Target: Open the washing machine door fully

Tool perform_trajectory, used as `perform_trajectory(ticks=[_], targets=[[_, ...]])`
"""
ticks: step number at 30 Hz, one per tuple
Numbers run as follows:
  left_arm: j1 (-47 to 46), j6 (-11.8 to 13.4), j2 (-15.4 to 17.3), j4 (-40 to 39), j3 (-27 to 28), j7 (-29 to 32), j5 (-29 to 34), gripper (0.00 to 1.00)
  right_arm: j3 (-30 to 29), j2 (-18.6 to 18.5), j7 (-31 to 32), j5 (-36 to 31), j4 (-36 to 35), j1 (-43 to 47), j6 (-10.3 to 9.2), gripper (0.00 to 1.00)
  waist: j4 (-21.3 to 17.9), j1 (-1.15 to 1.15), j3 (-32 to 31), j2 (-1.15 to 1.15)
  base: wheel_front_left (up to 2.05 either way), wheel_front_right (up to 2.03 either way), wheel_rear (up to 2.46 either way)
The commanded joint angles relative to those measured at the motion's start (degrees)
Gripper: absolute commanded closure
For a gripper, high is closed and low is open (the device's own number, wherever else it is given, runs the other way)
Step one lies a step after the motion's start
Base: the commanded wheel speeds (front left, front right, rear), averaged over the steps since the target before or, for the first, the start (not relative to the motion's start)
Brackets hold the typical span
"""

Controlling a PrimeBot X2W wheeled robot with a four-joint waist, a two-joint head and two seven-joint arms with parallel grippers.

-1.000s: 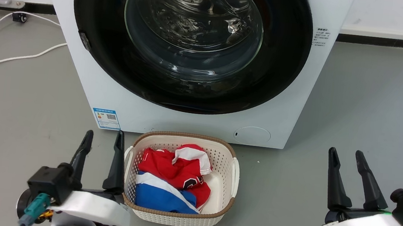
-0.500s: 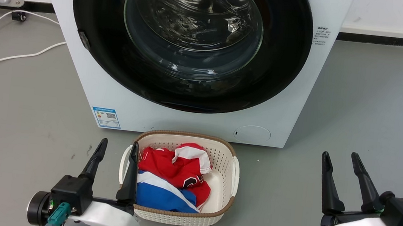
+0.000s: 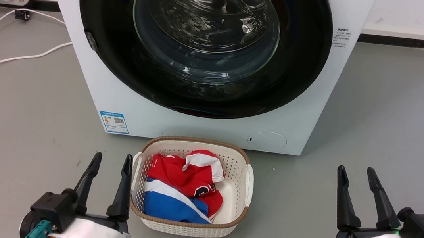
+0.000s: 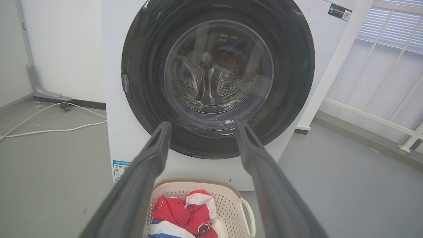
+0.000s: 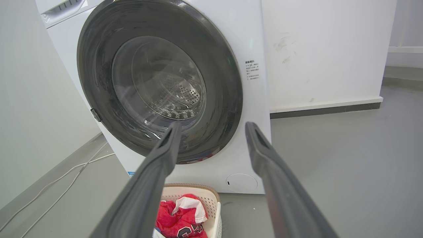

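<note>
The washing machine [image 3: 195, 127] is a white box straight ahead. The washing machine door [image 3: 302, 65], with its glossy black rim and bulging glass bowl, lies flat against the front, with a small latch tab [image 3: 90, 40] on its left edge. My left gripper [image 3: 113, 156] hangs open and empty low on the left, just beside the basket and well short of the door. On the lower right my right gripper [image 3: 355, 169] is open and empty too. The left wrist view frames the door [image 4: 145, 66] between the fingers of the left gripper [image 4: 203, 124]. In the right wrist view the right gripper [image 5: 214, 125] points at the door [image 5: 224, 82].
A cream laundry basket [image 3: 197, 140] holding red, white and blue clothes [image 3: 184, 187] sits on the grey floor right under the door. A white cable [image 3: 11, 59] trails across the floor at the left. A white wall [image 5: 324, 49] stands to the machine's right, and railings [image 4: 390, 66] show there too.
The left gripper swung right over the basket's edge, then came back left and lower. The right gripper sank slightly. The door has not moved.
</note>
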Motion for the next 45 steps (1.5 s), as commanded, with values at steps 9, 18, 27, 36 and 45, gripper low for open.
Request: perform_trajectory(ticks=[9, 18, 27, 36, 45], targets=[[1.01, -2.53, -1.05, 0.57, 1.21, -1.32, 5.83, 0.00, 0.01, -0.03, -1.28, -1.55, 1.10, -0.03, -0.02, 0.00, -0.26, 0.00, -0.18, 0.00, 0.00, 0.00, 0.00], [1.22, -3.00, -1.16, 0.87, 0.36, -2.17, 8.33, 0.00, 0.19, -0.03, -2.20, -4.47, 0.97, -0.03, -0.02, 0.00, -0.30, 0.00, 0.04, 0.00, 0.00, 0.00, 0.00], [1.26, -3.08, -1.17, 1.14, 0.29, -2.32, 8.27, 0.00, 0.08, -0.03, -2.30, -4.21, 0.90, 0.01, -0.02, 0.00, -0.12, 0.00, -0.01, 0.00, 0.00, 0.00, 0.00], [0.88, -3.12, -1.17, 1.19, 0.18, -2.32, 8.02, 0.00, -0.25, -0.03, -2.30, -4.93, 0.47, -0.36, -0.02, 0.00, 0.05, 0.00, 0.47, 0.00, 0.00, 0.00, 0.00], [0.03, -3.15, -1.17, 1.10, -0.81, -2.32, 8.65, 0.00, -1.63, -0.03, -2.29, -4.62, -0.06, -1.29, -0.02, 1.00, 0.34, 0.00, 2.12, 0.00, 0.00, 0.00, 0.00]])
